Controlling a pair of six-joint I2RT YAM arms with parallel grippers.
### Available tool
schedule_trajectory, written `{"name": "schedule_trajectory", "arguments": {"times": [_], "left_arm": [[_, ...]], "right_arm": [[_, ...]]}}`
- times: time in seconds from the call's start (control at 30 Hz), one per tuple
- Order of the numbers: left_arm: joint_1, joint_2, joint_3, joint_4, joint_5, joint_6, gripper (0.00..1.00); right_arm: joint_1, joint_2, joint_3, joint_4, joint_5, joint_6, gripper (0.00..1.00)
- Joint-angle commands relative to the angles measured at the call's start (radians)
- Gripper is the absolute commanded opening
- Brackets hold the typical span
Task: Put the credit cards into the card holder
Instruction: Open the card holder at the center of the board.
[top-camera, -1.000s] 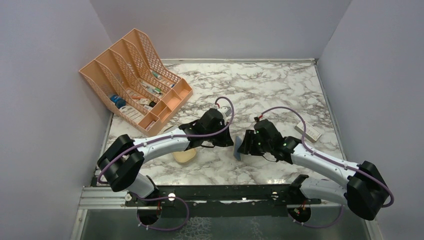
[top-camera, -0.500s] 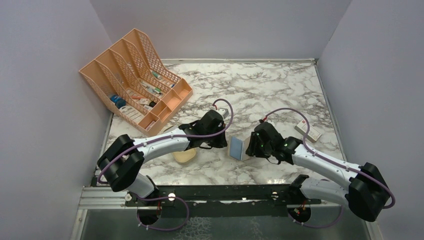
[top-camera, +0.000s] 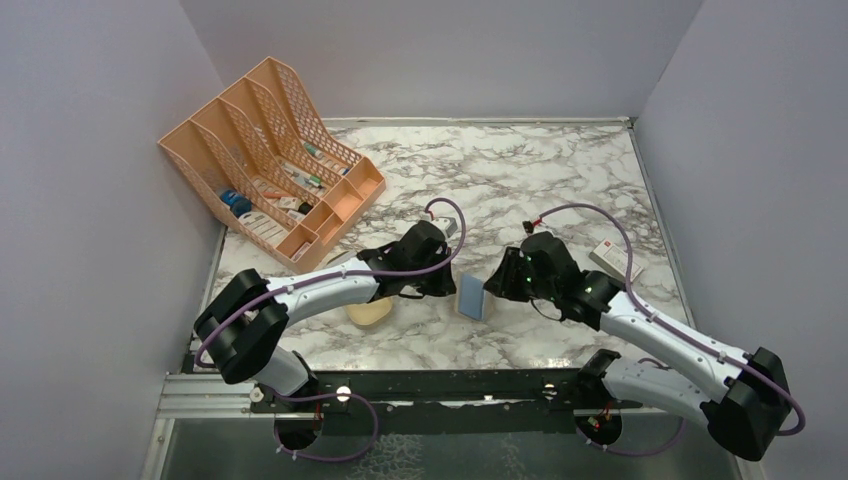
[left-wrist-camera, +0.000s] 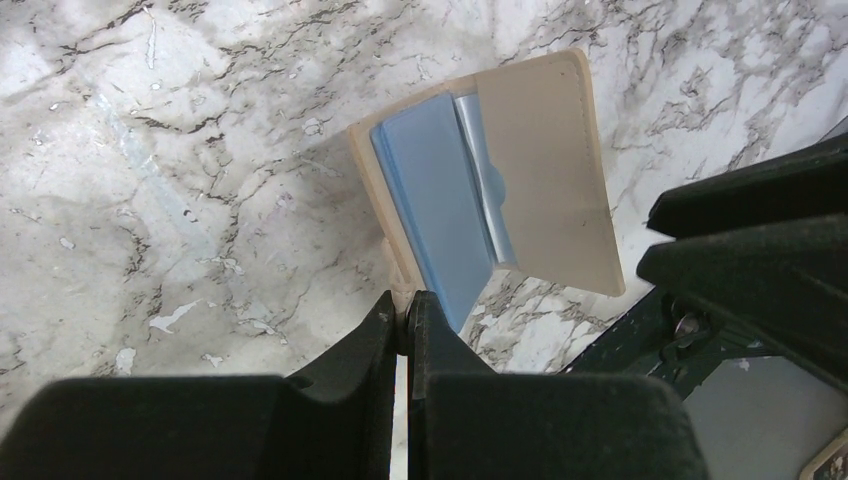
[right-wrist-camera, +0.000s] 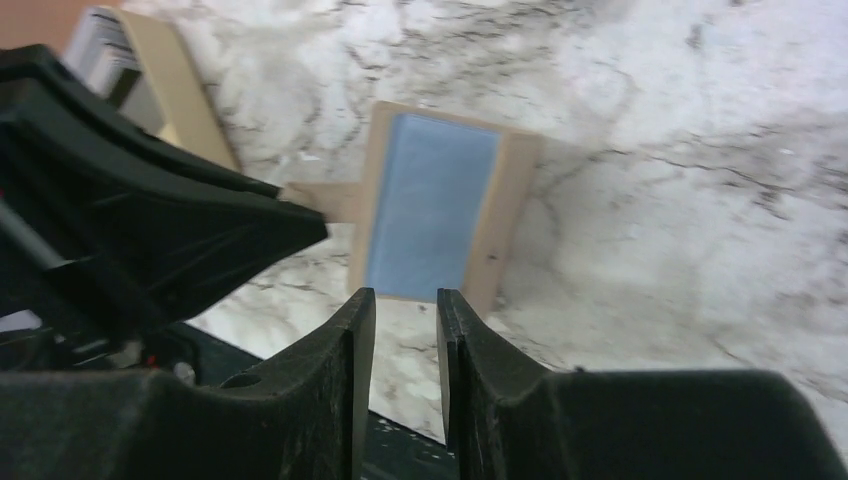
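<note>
The card holder (top-camera: 471, 297) is held open above the marble between the two grippers. It is tan with a pale blue-grey inner face (left-wrist-camera: 438, 205), and a tan flap (left-wrist-camera: 545, 165) is folded over the right side. A thin silvery edge (left-wrist-camera: 472, 130) shows beside the blue face. I cannot tell the credit cards from the pocket there. My left gripper (left-wrist-camera: 405, 300) is shut on the card holder's tan edge (right-wrist-camera: 320, 200). My right gripper (right-wrist-camera: 405, 297) hovers just short of the holder's near edge (right-wrist-camera: 430, 205), its jaws a narrow gap apart with nothing between them.
An orange mesh file rack (top-camera: 270, 160) stands at the back left. A beige oval dish (top-camera: 368, 312) lies under the left arm. A white box with a red mark (top-camera: 617, 262) sits right of the right arm. The black rail (top-camera: 450, 385) runs along the near table edge.
My right gripper has risen, and its jaws have narrowed. The left gripper has held still.
</note>
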Motion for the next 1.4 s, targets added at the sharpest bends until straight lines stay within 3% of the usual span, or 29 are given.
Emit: {"name": "schedule_trajectory", "arguments": {"times": [0.0, 0.23, 0.5, 0.67, 0.77, 0.87, 1.1, 1.2, 1.37], "left_arm": [[0.003, -0.037, -0.011, 0.036, 0.032, -0.020, 0.00], [0.003, -0.054, -0.010, 0.040, 0.028, -0.029, 0.00], [0.003, -0.035, -0.017, 0.017, 0.006, -0.016, 0.00], [0.007, -0.037, -0.014, -0.020, -0.034, -0.007, 0.01], [0.012, -0.032, -0.007, -0.018, -0.019, -0.019, 0.09], [0.018, -0.029, -0.003, -0.003, 0.009, -0.034, 0.26], [0.048, -0.041, -0.091, 0.204, 0.165, -0.118, 0.55], [0.057, -0.033, -0.113, 0.268, 0.180, -0.138, 0.60], [0.064, 0.012, -0.110, 0.295, 0.211, -0.132, 0.58]], "right_arm": [[0.008, 0.012, -0.035, 0.199, -0.152, 0.018, 0.28], [0.008, 0.096, -0.043, 0.291, -0.230, 0.042, 0.27], [0.008, 0.213, -0.062, 0.203, -0.064, 0.023, 0.35], [0.007, 0.218, -0.118, 0.234, 0.023, 0.013, 0.30], [0.007, 0.261, -0.127, 0.254, 0.033, 0.007, 0.25], [0.007, 0.291, -0.129, 0.272, 0.022, 0.007, 0.23], [0.007, 0.277, -0.160, 0.310, 0.010, -0.003, 0.19], [0.007, 0.265, -0.170, 0.312, 0.011, -0.003, 0.18], [0.007, 0.253, -0.183, 0.307, 0.026, -0.001, 0.18]]}}
